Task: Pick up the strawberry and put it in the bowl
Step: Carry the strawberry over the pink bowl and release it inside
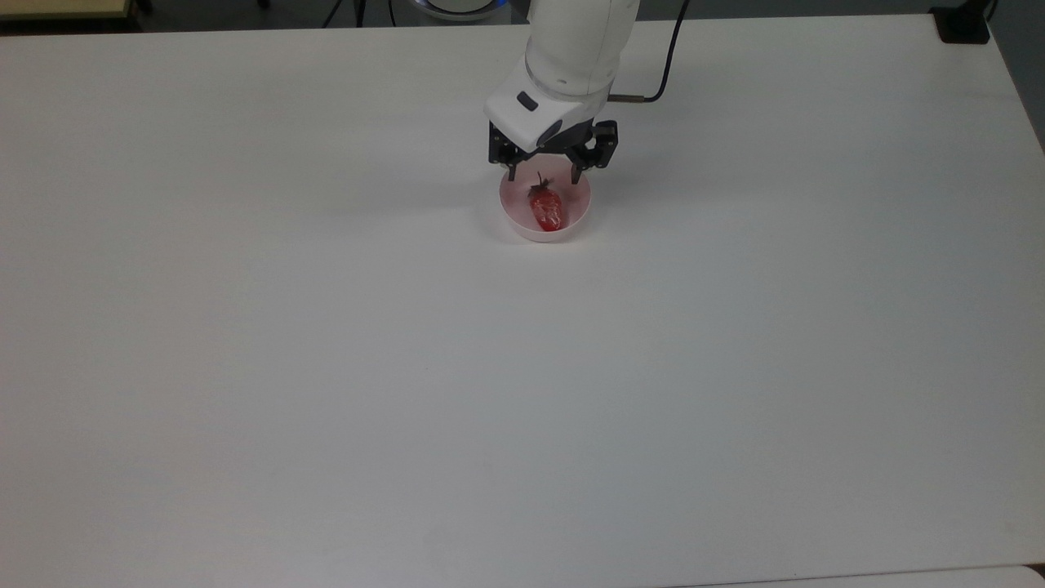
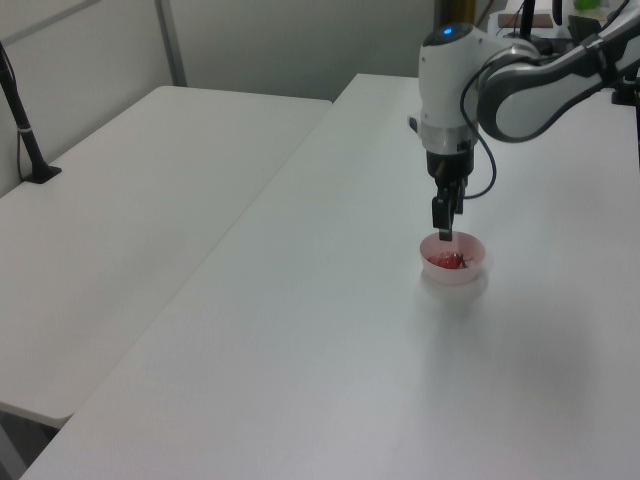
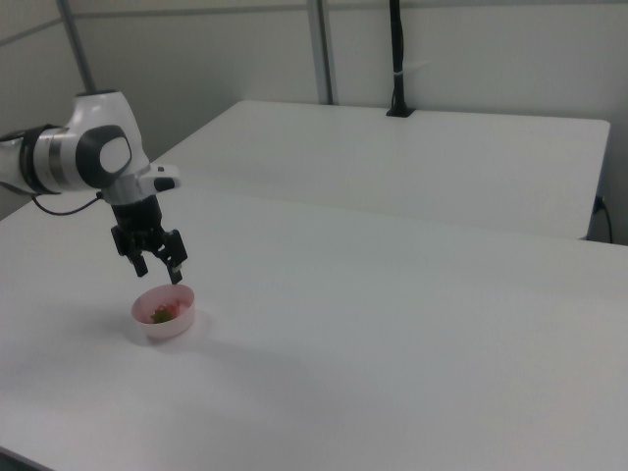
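Now | strawberry (image 1: 546, 209): lying inside bowl (image 1: 516, 225) | gripper (image 1: 544, 174): fingers spread, empty, just above bowl | table (image 1: 522, 392): white

Strawberry (image 1: 546, 209) lies in bowl (image 1: 514, 222), leafy end toward top view's top. Bowl sits on worktop (image 1: 522, 367), near top view's upper middle. End effector (image 1: 544, 174) hangs just above bowl's far rim, fingers spread apart, not touching strawberry. Arm (image 1: 575, 49) reaches in from top view's top edge. In left view, second table (image 2: 130, 220) stands beside worktop on left view's left.
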